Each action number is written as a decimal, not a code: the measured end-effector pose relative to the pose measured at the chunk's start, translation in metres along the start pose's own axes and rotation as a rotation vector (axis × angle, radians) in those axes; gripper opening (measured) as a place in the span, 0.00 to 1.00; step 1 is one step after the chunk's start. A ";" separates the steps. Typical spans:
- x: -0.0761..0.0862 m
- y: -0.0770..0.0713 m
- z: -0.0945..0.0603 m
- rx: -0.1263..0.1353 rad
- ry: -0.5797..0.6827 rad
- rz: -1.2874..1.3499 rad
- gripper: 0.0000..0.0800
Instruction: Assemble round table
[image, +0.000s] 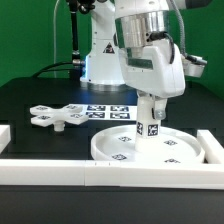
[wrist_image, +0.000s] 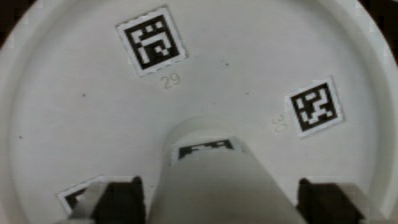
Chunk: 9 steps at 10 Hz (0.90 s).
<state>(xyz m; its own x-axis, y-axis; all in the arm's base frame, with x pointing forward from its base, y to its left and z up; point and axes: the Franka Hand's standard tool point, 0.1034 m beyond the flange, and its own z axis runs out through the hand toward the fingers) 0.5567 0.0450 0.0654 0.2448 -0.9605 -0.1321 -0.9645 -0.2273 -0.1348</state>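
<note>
The large round disc (image: 115, 150) lies flat on the black table near the front, tags facing up. The short thick cylinder leg (image: 149, 124) stands upright near its middle. My gripper (image: 150, 103) comes straight down over the leg and is shut on its upper part. In the wrist view the leg (wrist_image: 217, 165) runs between the two dark fingers (wrist_image: 121, 202), with the disc (wrist_image: 89, 110) and its tags beneath. The flat cross-shaped foot piece (image: 58, 116) lies on the table toward the exterior view's left, apart from the disc.
The marker board (image: 108, 111) lies flat behind the disc. Long white border rails run along the front (image: 100, 173), the exterior view's right (image: 211, 147) and the exterior view's left (image: 4, 135). The arm's base stands at the back.
</note>
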 end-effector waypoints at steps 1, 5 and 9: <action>-0.001 0.000 0.000 -0.002 0.000 -0.038 0.74; -0.004 -0.005 -0.002 -0.032 0.013 -0.458 0.81; -0.005 -0.005 -0.002 -0.038 0.012 -0.771 0.81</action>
<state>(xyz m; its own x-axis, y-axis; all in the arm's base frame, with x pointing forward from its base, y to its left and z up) 0.5605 0.0506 0.0685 0.8480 -0.5299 -0.0037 -0.5244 -0.8381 -0.1503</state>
